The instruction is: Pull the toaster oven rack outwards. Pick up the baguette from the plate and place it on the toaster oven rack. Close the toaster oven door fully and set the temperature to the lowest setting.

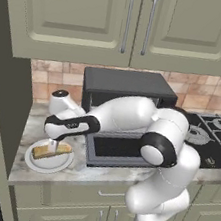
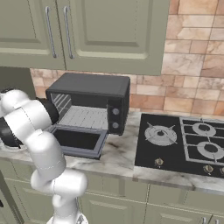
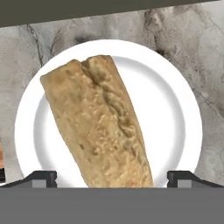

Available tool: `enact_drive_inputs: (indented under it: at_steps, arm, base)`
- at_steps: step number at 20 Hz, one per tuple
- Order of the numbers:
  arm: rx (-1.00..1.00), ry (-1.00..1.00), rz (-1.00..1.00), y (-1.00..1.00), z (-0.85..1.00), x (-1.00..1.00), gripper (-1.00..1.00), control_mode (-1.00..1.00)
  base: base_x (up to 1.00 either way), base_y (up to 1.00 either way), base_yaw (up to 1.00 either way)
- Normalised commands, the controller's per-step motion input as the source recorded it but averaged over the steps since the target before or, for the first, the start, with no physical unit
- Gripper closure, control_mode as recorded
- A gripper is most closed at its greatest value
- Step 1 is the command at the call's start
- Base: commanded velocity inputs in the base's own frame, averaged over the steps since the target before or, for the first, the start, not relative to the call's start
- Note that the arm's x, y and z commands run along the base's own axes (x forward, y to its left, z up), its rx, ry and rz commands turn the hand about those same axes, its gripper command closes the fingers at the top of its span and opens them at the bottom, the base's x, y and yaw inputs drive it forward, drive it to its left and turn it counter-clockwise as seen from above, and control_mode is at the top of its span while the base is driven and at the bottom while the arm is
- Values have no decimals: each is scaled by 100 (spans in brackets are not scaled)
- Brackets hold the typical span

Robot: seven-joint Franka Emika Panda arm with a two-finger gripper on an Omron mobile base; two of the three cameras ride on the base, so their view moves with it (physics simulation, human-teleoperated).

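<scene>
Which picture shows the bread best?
The hand view: the baguette lies large across the plate, with its crust plain to see. The left base view shows it small on the plate, partly behind the gripper. In the right base view the arm blocks that spot.

Hand view close above plate

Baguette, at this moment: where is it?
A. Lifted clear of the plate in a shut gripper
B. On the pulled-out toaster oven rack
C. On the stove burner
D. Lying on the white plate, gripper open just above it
D. The hand view shows the baguette resting on the plate, a finger to either side; the left base view has the gripper open directly over it.
</scene>
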Motion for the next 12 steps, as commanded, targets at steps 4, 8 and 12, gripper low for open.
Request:
enact_drive_inputs:
  at_steps: [4, 8, 12]
  arm:
    - [0, 0, 4, 14, -31, -2, -100, -100]
    - [0, 0, 4, 10, -29, 0, -100, -100]
    - [0, 0, 4, 9, -34, 0, -100, -100]
  base:
    - [0, 0, 0]
    - [0, 0, 0]
    - [0, 0, 0]
